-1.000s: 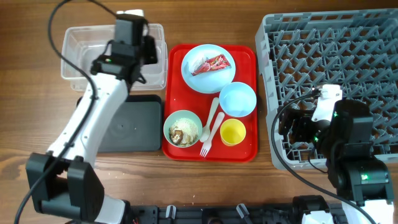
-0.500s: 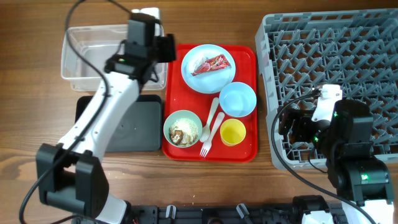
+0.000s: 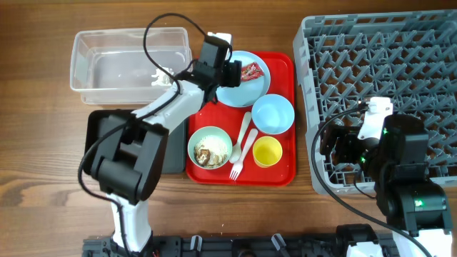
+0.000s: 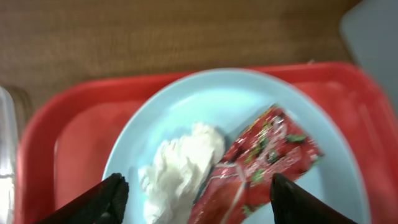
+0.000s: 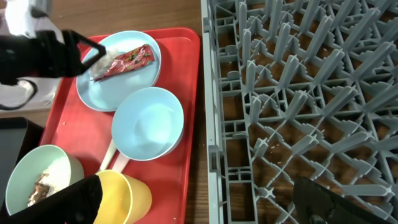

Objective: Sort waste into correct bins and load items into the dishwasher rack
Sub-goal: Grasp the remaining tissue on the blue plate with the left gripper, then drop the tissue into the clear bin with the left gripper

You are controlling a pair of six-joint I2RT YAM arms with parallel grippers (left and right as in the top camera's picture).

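My left gripper [image 3: 230, 73] [image 4: 199, 206] hovers open over the light blue plate [image 3: 246, 94] [image 4: 217, 99]. Between its fingers lie a crumpled white tissue [image 4: 180, 168] and a red wrapper [image 3: 250, 71] [image 4: 264, 158], and it touches neither. Food scraps fill the pale green bowl [image 3: 209, 148]. A blue bowl [image 3: 273, 114], yellow cup [image 3: 268, 151], spoon [image 3: 246, 130] and fork [image 3: 235, 163] sit on the red tray [image 3: 243, 178]. My right gripper [image 3: 330, 151] [image 5: 202, 208] is open and empty at the left front edge of the grey dishwasher rack [image 3: 378, 71] [image 5: 298, 93].
The clear tub [image 3: 107, 61] stands at the back left with a small white scrap [image 3: 158, 76] at its right end. In front of it lies the black tray [image 3: 173, 155], which my left arm partly covers. The yellow cup [image 5: 127, 196] is well to the left of my right gripper and lower down.
My left arm swung right from above the clear tub to above the blue plate, and its jaws opened on the way. The right arm has not moved.
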